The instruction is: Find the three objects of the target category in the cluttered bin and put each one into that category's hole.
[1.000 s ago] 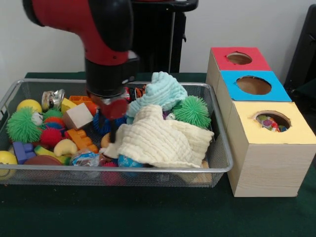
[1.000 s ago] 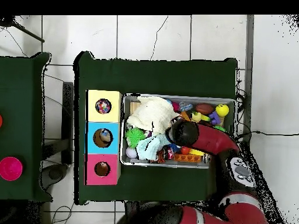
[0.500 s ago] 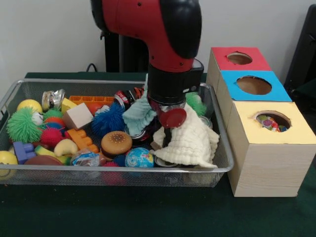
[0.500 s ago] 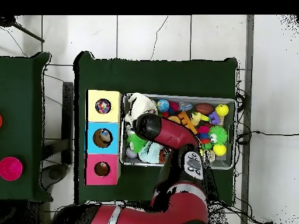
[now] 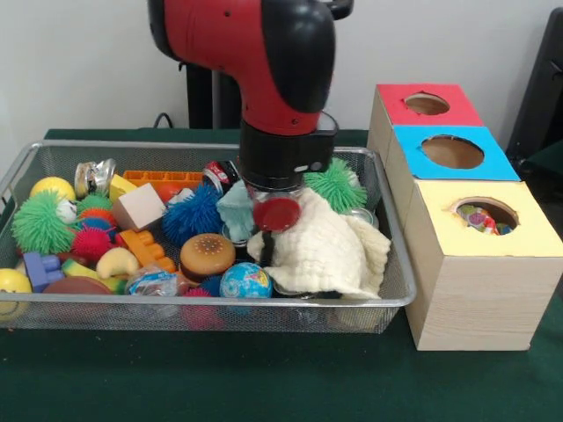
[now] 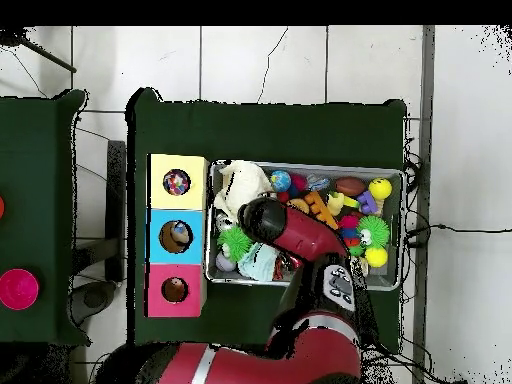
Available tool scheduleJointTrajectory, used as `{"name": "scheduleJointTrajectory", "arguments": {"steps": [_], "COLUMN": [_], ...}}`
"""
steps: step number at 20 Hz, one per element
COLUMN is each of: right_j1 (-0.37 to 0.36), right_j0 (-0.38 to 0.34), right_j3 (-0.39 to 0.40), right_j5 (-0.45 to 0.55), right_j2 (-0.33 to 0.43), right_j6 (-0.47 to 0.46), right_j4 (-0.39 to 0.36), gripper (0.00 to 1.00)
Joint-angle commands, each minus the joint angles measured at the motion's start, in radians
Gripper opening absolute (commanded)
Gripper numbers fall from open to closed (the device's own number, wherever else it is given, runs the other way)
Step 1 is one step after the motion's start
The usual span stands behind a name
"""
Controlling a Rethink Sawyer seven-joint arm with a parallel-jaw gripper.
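Green table (image 5: 264,378), wire bin (image 5: 387,299), claw (image 5: 266,251) buried in cream cloth (image 5: 325,255), grip state unreadable

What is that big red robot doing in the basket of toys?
The red robot arm is reaching down into a wire basket full of toys. Its gripper sits at a cream cloth, beside a toy burger and a little globe ball. Whether it is open or closed, or holding anything, can't be made out. Next to the basket stand red, blue and yellow boxes with holes on top.
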Motion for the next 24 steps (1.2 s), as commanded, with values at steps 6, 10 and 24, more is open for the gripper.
{"name": "scheduleJointTrajectory", "arguments": {"steps": [6, 10, 24], "right_j1": [-0.107, -0.18, -0.104], "right_j0": [-0.174, -0.205, -0.343], "right_j3": [-0.03, -0.025, -0.177], "right_j5": [0.352, 0.448, 0.485], "right_j2": [0.041, 0.053, 0.143], "right_j6": [-0.186, -0.175, -0.257], "right_j4": [-0.192, -0.227, -0.341], "gripper": [1.0, 1.0, 1.0]}}
